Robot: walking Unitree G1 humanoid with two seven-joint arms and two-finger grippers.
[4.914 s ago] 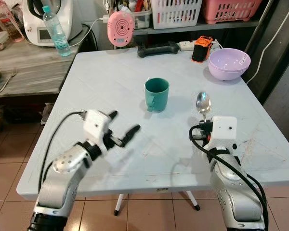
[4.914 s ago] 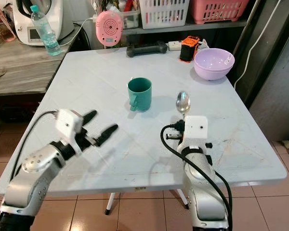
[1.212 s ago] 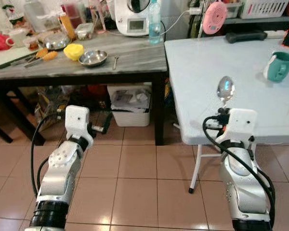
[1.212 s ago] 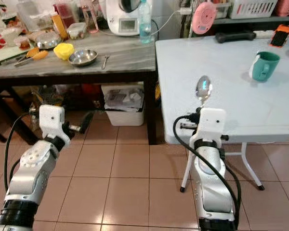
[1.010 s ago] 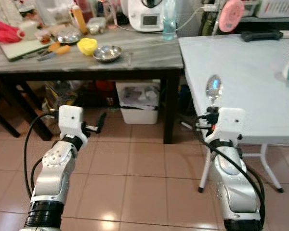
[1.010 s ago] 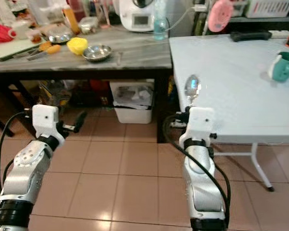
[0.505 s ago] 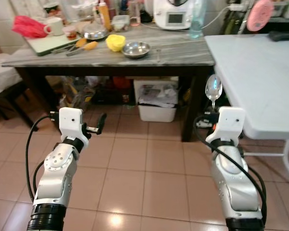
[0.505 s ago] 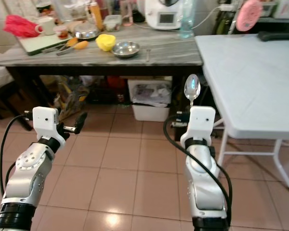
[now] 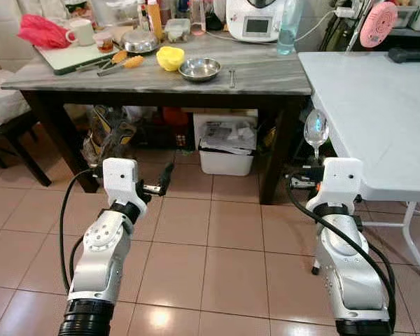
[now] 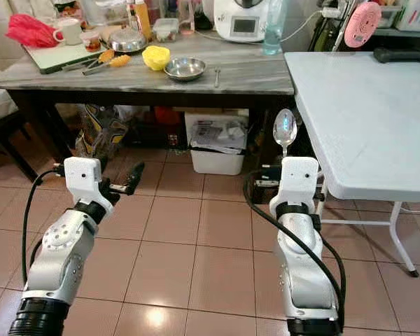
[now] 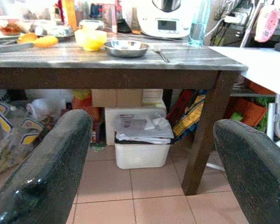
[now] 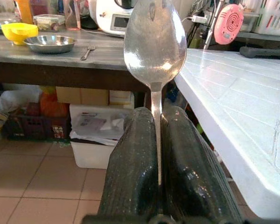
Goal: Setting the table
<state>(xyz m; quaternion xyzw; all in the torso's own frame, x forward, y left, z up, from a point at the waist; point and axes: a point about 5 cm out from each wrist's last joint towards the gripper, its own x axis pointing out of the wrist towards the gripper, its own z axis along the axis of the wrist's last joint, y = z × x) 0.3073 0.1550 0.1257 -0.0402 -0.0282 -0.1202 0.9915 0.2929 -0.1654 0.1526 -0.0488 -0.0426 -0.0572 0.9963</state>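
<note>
A silver spoon (image 12: 154,42) stands upright, bowl up, with my right gripper (image 12: 155,116) shut on its handle. It is held just off the near left corner of the white table (image 9: 378,105), where the spoon (image 9: 316,129) shows above the wrist's white box. My left gripper (image 11: 149,168) is open and holds nothing, high over the tiled floor, one black finger (image 9: 165,176) sticking out beside its wrist. It faces the grey-topped side table (image 9: 161,78), which carries a steel bowl (image 9: 200,68), a fork (image 9: 231,75) and a yellow bowl (image 9: 170,58).
The side table also carries a cutting board with utensils (image 9: 91,59), a mug (image 9: 79,31), a kitchen machine (image 9: 255,17) and a water bottle (image 9: 288,28). Beneath it are a white bin (image 9: 227,150) and bags (image 9: 115,136). Its dark leg (image 9: 271,161) stands close to the white table.
The camera has swung left, from the white table with its green mug to the side table. The spoon stays in my right gripper, and my left gripper stays open.
</note>
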